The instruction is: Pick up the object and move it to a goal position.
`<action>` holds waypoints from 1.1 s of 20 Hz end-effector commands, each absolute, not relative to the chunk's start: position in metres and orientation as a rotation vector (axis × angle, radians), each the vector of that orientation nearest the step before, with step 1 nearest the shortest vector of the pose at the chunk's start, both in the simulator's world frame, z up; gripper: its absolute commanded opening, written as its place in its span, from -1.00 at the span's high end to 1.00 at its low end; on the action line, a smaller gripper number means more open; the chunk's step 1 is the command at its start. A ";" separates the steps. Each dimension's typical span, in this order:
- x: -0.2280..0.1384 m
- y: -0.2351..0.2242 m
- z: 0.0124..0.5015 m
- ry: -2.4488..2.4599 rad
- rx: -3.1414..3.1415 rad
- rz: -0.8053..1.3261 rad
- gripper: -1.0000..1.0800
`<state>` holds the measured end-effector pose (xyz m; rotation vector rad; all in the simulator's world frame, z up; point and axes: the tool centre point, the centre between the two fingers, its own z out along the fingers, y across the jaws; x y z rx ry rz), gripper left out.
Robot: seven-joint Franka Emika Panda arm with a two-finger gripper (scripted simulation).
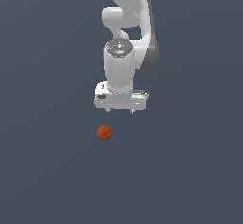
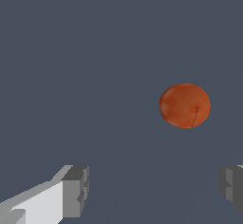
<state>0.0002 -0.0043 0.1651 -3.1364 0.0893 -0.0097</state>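
Observation:
The object, a small mottled orange-red ball [image 1: 104, 132], rests on the dark grey floor. It shows large in the wrist view as the ball [image 2: 185, 105], apart from both fingers. My white gripper [image 1: 120, 111] hangs above the ball and a little toward the exterior view's right, pointing down. Its two short fingertips [image 1: 109, 109] stand wide apart with nothing between them, so the gripper [image 2: 152, 190] is open. In the wrist view one grey pad [image 2: 76, 190] and the other pad [image 2: 232, 187] frame bare floor.
The white arm [image 1: 128, 19] rises behind the gripper to the top of the exterior view. Uniform dark grey floor [image 1: 47, 171] surrounds everything.

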 end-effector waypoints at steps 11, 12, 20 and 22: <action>0.008 0.007 0.185 0.032 -3.123 -0.049 -0.92; 0.008 0.007 0.185 0.032 -3.123 -0.049 -0.92; 0.008 0.005 0.183 0.061 -3.122 -0.046 -0.92; 0.009 0.004 0.182 0.090 -3.121 -0.045 -0.92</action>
